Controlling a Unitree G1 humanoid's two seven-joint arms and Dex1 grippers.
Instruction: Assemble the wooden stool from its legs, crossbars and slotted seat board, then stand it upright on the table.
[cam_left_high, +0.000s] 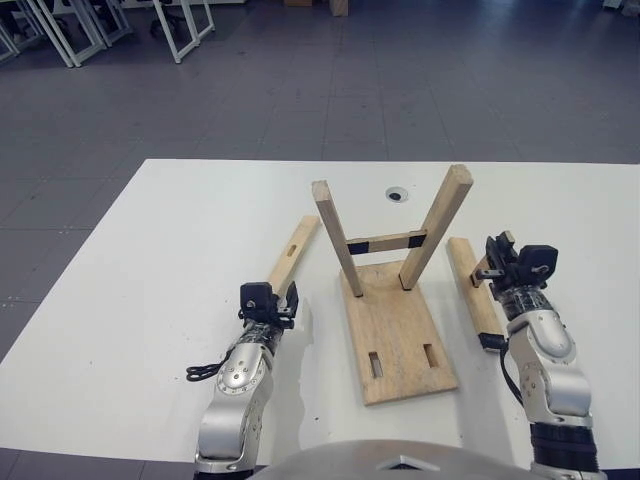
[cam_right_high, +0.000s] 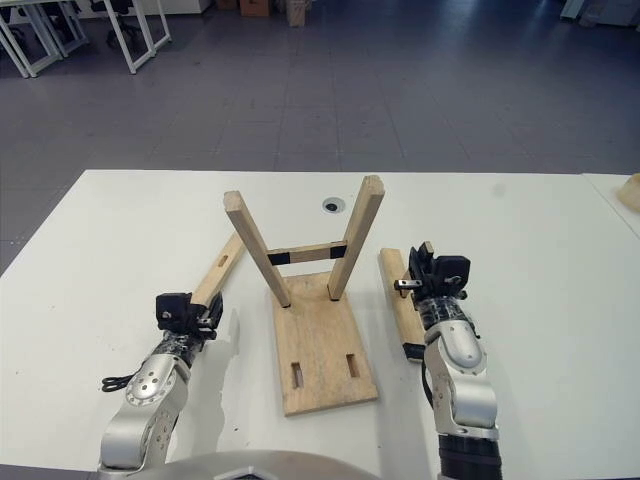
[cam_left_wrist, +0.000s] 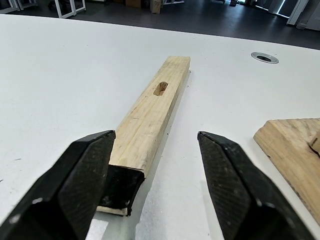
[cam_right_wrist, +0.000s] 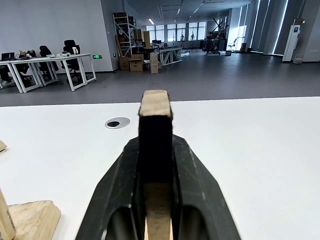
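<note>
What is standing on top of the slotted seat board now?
Two legs, joined by a crossbar, stand on the far end of the seat board, leaning apart. Two slots at its near end are empty. Whether the legs' feet sit in slots is hidden.

pale wood seat board (cam_left_high: 398, 335), white table (cam_left_high: 150, 280), black-tipped crossbar (cam_left_high: 388, 241)

You have a white table (cam_left_high: 180, 260) with the slotted seat board (cam_left_high: 400, 330) lying flat near its middle, two open slots at the end nearest the robot. A loose leg (cam_left_high: 293, 252) lies flat just left of the board, mortise facing up, angled away toward the far side. A second loose leg (cam_left_high: 468, 285) lies flat just right of the board, black-capped end nearest the robot. Beyond the board, a round cable grommet (cam_left_high: 398, 194) sits in the tabletop.
</note>
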